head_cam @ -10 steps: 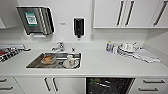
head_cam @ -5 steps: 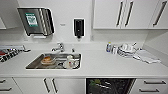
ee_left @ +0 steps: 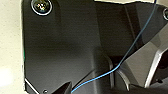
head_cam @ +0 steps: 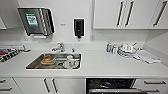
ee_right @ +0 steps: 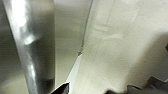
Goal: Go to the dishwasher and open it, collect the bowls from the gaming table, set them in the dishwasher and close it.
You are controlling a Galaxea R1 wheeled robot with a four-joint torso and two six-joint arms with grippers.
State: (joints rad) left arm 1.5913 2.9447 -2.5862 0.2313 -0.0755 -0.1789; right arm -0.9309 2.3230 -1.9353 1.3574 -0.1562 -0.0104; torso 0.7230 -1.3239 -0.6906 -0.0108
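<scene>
Facing a white kitchen surface [head_cam: 107,62] from above, the head view takes in a stainless sink [head_cam: 33,65] set into it, with a chrome tap [head_cam: 59,47] behind the basin and some dishes [head_cam: 68,62] lying inside, among them a whitish cup-like piece and something orange-brown. Directly below the front edge of the surface, to the right of the sink, the dishwasher [head_cam: 110,85] stands open: its dark interior with wire racks shows, and the top edge of its lowered door runs along the bottom of the picture. White cupboard doors with dark bar handles [head_cam: 50,85] sit beside it on the left, and white drawers [head_cam: 153,85] on its right. On the wall hang a metal paper towel dispenser [head_cam: 36,21] and a black soap dispenser [head_cam: 78,27], with white upper cabinets [head_cam: 125,13] to the right. Further right on the surface lie small bottles [head_cam: 109,47], a stack of plates [head_cam: 126,51] and a folded cloth [head_cam: 147,57]. The left wrist view gives the robot's own dark plate, with a thin blue cable [ee_left: 120,65] crossing it; how the left hand stands, open or closed, I cannot tell. The right wrist view looks at a brushed metal bar [ee_right: 32,45] close against pale panels, and the right hand's state cannot be told either.
</scene>
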